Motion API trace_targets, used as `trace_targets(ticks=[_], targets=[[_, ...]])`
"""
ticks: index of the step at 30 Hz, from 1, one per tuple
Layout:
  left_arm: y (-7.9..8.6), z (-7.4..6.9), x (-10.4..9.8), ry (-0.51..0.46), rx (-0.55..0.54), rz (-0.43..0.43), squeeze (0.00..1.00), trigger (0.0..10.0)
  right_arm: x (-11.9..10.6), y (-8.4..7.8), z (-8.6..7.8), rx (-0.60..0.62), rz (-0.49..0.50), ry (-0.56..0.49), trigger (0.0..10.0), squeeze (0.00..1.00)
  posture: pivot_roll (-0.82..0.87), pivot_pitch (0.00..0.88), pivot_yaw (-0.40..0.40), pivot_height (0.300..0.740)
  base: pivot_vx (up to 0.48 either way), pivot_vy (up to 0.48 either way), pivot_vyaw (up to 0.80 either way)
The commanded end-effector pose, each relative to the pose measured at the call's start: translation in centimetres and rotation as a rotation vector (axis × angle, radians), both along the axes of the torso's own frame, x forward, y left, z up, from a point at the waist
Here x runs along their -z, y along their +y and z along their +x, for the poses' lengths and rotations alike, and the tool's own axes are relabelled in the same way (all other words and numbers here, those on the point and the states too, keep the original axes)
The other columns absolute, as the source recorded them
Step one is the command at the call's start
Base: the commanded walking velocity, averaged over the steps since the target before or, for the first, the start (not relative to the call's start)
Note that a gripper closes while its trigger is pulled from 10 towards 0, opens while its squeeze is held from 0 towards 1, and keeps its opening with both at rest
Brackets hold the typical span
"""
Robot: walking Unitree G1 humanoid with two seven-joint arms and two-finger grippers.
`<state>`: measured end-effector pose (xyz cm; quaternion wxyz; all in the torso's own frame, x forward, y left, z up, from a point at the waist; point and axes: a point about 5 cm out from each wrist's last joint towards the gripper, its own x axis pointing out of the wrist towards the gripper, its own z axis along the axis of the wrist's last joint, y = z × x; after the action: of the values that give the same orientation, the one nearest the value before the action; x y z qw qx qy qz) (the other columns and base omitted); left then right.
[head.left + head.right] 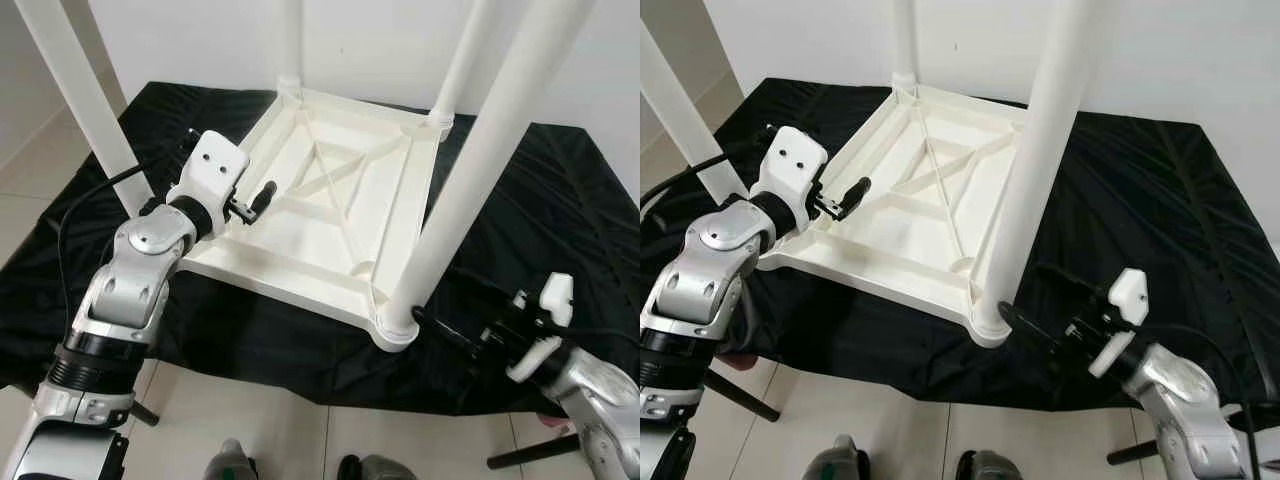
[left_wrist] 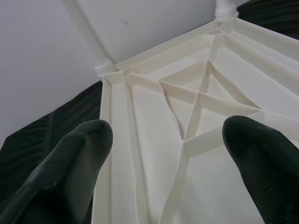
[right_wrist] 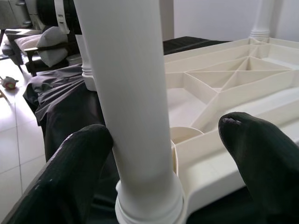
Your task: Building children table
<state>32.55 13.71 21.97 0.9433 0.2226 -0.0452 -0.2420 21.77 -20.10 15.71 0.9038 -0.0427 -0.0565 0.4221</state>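
Observation:
A white plastic children's table lies upside down on a black cloth, its ribbed underside (image 1: 300,275) facing up. Four white legs stand in its corners, the near right leg (image 1: 480,150) closest to me. My left gripper (image 1: 258,200) is open and hovers over the top's left rim, pointing across the ribs (image 2: 196,98) with nothing between its fingers (image 2: 79,154). My right gripper (image 1: 1021,289) is open at the base of the near right leg (image 3: 131,93). That leg stands between its two fingers (image 3: 252,144), close against one of them.
The black cloth (image 1: 560,200) covers a low surface reaching to a white wall behind. Pale tiled floor (image 1: 260,420) runs along the near edge, with my feet at the bottom. A dark stand leg (image 1: 530,452) sticks out at the lower right.

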Motion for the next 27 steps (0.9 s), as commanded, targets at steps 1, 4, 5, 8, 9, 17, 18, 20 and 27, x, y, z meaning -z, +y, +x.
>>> trace_targets(ticks=[1, 4, 5, 8, 9, 17, 18, 20, 27], targets=[[-0.4, -0.2, -0.5, -0.034, 0.022, 0.027, 0.0, 10.0, 0.4, 0.2, 0.3, 0.001, -0.007, 0.009, 10.0, 0.0, 0.02, 0.081, -0.024, 0.74, 0.0, 0.0, 0.0], [-0.6, -0.3, -0.7, -0.043, 0.035, 0.034, 0.0, 10.0, 0.8, 1.1, 1.3, -0.018, -0.003, 0.006, 10.0, 0.0, 0.03, 0.084, -0.038, 0.74, 0.0, 0.0, 0.0], [-0.6, -0.3, -0.7, -0.043, 0.035, 0.034, 0.0, 10.0, 0.8, 1.1, 1.3, -0.018, -0.003, 0.006, 10.0, 0.0, 0.03, 0.084, -0.038, 0.74, 0.0, 0.0, 0.0], [-0.9, -0.4, -0.8, -0.05, 0.041, 0.04, 0.0, 10.0, 1.0, 1.6, 2.0, -0.031, -0.01, -0.001, 10.0, 0.0, 0.03, 0.085, -0.045, 0.74, 0.0, 0.0, 0.0], [-0.9, -0.4, -0.8, -0.052, 0.042, 0.042, 0.0, 10.0, 1.0, 1.5, 2.3, -0.028, -0.01, -0.001, 10.0, 0.0, 0.04, 0.087, -0.051, 0.74, 0.0, 0.0, 0.0], [-1.0, -0.7, -0.9, -0.058, 0.048, 0.049, 0.0, 10.0, 0.8, -0.1, 3.4, 0.076, -0.03, -0.039, 10.0, 0.0, 0.04, 0.089, -0.062, 0.74, 0.0, 0.0, 0.0], [-0.9, -0.8, -0.9, -0.06, 0.048, 0.053, 0.0, 10.0, 0.7, -1.2, 3.6, 0.133, -0.04, -0.052, 10.0, 0.0, 0.04, 0.09, -0.063, 0.74, 0.0, 0.0, 0.0], [-0.9, -0.8, -0.9, -0.059, 0.047, 0.053, 0.0, 10.0, 0.7, -1.4, 3.6, 0.144, -0.043, -0.055, 10.0, 0.0, 0.04, 0.09, -0.063, 0.74, 0.0, 0.0, 0.0], [-1.4, -1.1, -1.2, -0.074, 0.075, 0.069, 0.0, 10.0, 0.2, -3.4, 4.5, 0.288, -0.018, -0.107, 10.0, 0.0, 0.02, 0.092, -0.052, 0.74, 0.0, 0.0, 0.0]])
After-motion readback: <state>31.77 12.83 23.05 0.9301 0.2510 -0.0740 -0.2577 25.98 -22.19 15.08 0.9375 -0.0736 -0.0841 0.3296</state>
